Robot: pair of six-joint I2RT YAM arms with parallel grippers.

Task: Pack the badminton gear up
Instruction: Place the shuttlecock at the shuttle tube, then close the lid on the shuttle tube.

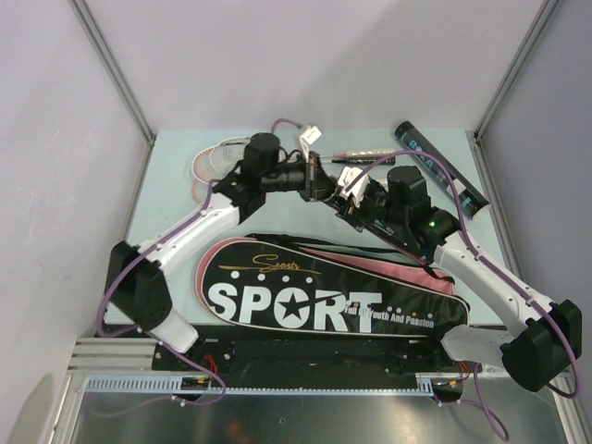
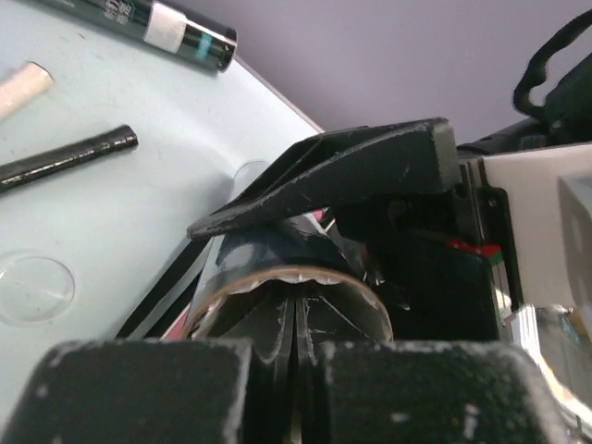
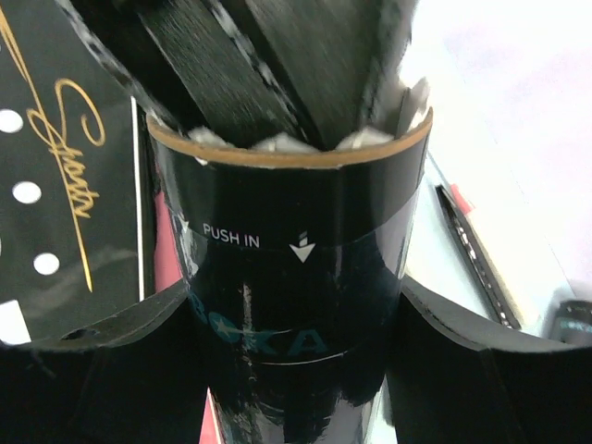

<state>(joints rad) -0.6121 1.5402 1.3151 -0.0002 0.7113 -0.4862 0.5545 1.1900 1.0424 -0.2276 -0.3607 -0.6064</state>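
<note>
Where the two arms meet over the middle of the table [image 1: 351, 139], the right gripper [image 3: 296, 356] is clamped around a dark shuttlecock tube [image 3: 296, 240]. One finger sits on each side of the tube's wall, just below the "PUSH IN" print. The left gripper [image 2: 294, 324] has its fingers pressed together with nothing between them, and their tips are inside the tube's open mouth among white feathers [image 3: 277, 143].

The tube's long axis runs straight out from the right gripper toward the left gripper, with the mouth facing the left one. The top view shows part of the tube below the right gripper and forearm.

On the near side of both grippers the black and pink racket bag [image 1: 324, 301] lies across the table, close beside the right one. Beyond the left gripper lie a black handle [image 2: 69, 155] and a pale handle [image 2: 23, 88]. A second tube [image 1: 442, 171] slants along the table's right edge, near the wall. The racket heads [image 1: 215, 162] lie at the far left, past the left forearm. In the left wrist view, bare table shows beside the tube's mouth.
</note>
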